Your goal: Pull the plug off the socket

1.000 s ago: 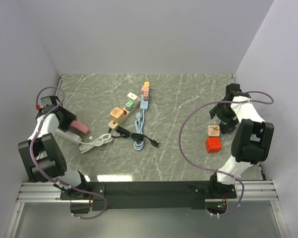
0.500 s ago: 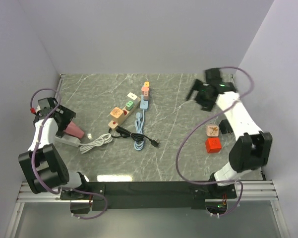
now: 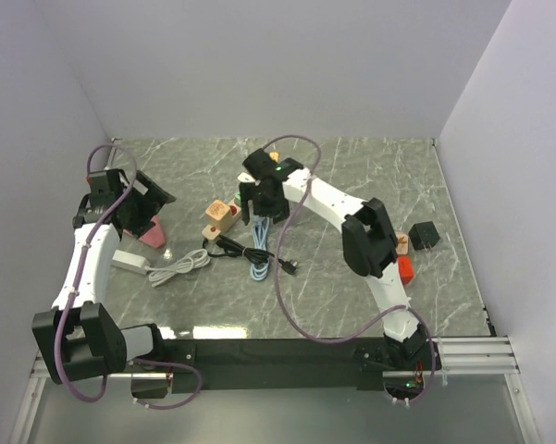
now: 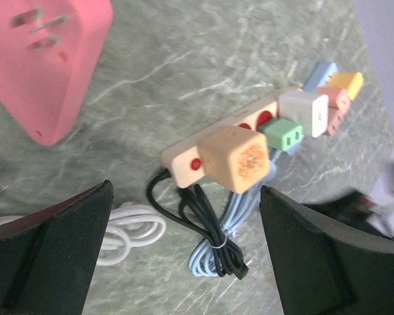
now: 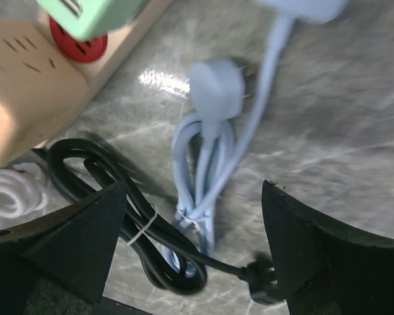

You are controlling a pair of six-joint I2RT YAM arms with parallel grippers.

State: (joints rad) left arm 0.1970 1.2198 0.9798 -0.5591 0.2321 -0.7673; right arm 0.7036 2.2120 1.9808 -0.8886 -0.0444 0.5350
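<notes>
A pink plug tumbles free over the table with its prongs showing, also seen in the top view beside a white socket block. My left gripper hovers just above it, open and empty. A beige power strip carries an orange cube plug, a green plug and a white plug. My right gripper hangs open over that strip's near side, above the cords, with the green plug at the top left of its view.
A bundled black cord, a light blue cord and a white cord lie in front of the strips. A blue strip with pink and yellow plugs sits behind. A red block and a black adapter are at right.
My left gripper opened, let go of the pink plug and drew up and away from it. The right arm swept from the right side across to the power strip in the middle.
</notes>
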